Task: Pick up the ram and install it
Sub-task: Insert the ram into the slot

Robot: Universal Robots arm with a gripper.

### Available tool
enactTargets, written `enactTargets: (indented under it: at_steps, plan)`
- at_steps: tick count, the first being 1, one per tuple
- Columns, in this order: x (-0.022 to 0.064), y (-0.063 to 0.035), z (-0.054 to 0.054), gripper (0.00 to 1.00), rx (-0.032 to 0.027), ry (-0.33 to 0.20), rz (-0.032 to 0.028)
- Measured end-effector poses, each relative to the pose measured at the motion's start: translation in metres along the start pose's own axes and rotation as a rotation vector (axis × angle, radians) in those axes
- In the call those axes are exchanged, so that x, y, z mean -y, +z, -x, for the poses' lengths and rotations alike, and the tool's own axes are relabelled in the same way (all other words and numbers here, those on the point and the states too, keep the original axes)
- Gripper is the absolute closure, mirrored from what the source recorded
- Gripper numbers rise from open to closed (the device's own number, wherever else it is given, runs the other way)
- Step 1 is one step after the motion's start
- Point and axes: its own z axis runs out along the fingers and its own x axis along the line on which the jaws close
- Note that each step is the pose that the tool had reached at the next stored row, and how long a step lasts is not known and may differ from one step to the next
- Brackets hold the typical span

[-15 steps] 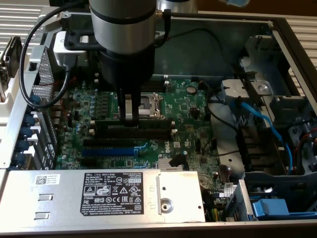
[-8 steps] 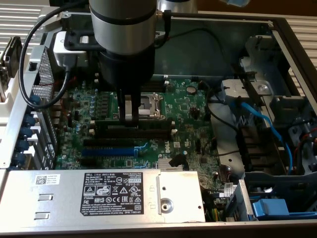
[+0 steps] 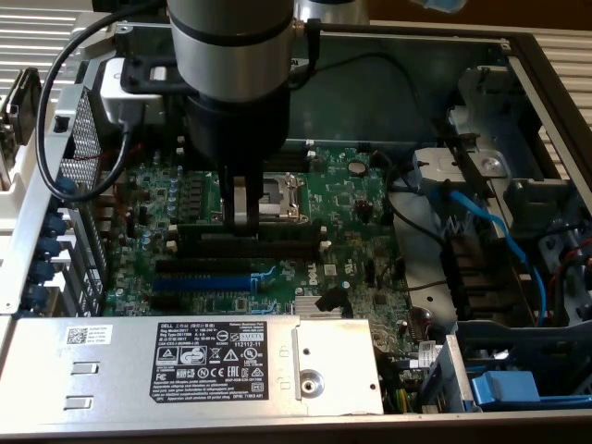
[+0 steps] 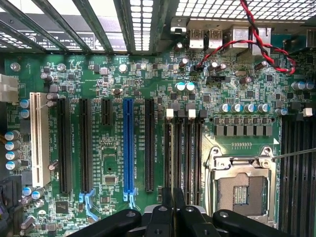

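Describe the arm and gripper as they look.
The arm is a silver-grey cylinder with a dark band. Below it, the gripper has a round black body that narrows to two slim black jaws. A black cable loops to the wrist. The wrist view shows black links with round bolts.

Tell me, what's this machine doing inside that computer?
A robot arm is working inside an open computer case. Its gripper is closed on the ram, a long thin stick held on edge down at the memory slots beside the empty processor socket. Whether the stick is fully seated cannot be told.
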Motion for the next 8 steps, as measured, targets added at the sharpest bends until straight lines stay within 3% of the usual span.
enactTargets:
  at_steps: [4,8]
  plan:
    - [-0.0001,0.0001,0.0003,0.88,-0.0018,0.000,0.0030]
    - [0.0000,0.0001,0.0005,0.88,-0.0072,0.000,0.0078]
